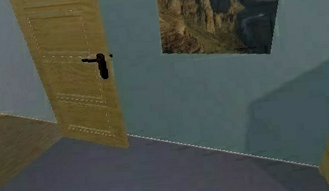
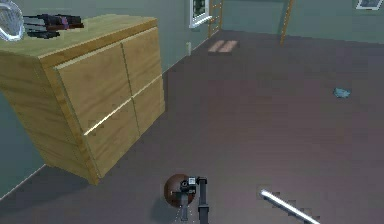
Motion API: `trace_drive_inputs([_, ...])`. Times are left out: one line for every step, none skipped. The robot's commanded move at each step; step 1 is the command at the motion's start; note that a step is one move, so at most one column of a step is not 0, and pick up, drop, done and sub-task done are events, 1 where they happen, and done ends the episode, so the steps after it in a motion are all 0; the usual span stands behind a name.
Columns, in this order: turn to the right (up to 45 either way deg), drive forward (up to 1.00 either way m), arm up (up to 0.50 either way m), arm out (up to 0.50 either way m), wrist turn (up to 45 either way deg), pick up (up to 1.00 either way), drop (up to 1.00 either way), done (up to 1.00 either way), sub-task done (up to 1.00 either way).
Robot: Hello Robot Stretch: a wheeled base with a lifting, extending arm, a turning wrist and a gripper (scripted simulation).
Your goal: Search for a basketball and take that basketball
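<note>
- As far as can be made out at the arm side view's bottom edge, the gripper (image 2: 189,192) is seen as a dark body at the far end of the arm (image 2: 190,213), low in the picture and near its middle.
- The gripper's state cannot be told from the pictures, and whether anything is held cannot be told either.
- A round brown-orange ball, taken for the basketball (image 2: 175,189), is seen right at the gripper and partly covered by it, with the dark floor (image 2: 260,130) behind; whether it is touched cannot be made out.
- Only a short length of the arm is shown, rising straight from the bottom edge.
- A thin white rod (image 2: 288,206) is laid on the floor to the right of the gripper, apart from it.
- A wooden cabinet (image 2: 100,90) with four door panels is placed at the left, and a clear glass bowl (image 2: 10,20) and some dark things (image 2: 50,20) are set on its top.
- A small light-blue thing (image 2: 342,93) is seen far out on the floor at the right.
- Ahead, in the forward view, a wooden door (image 1: 74,67) with a black handle (image 1: 99,62) is set in a blue-green wall (image 1: 172,93), and a canyon picture (image 1: 222,16) is hung to its right.
</note>
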Motion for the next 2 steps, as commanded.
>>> trace_drive_inputs([0.0,0.00,0.00,0.00,45.0,0.00,0.00,0.00,0.00])
trace_drive_inputs([0.0,0.00,0.00,0.00,45.0,0.00,0.00,0.00,0.00])
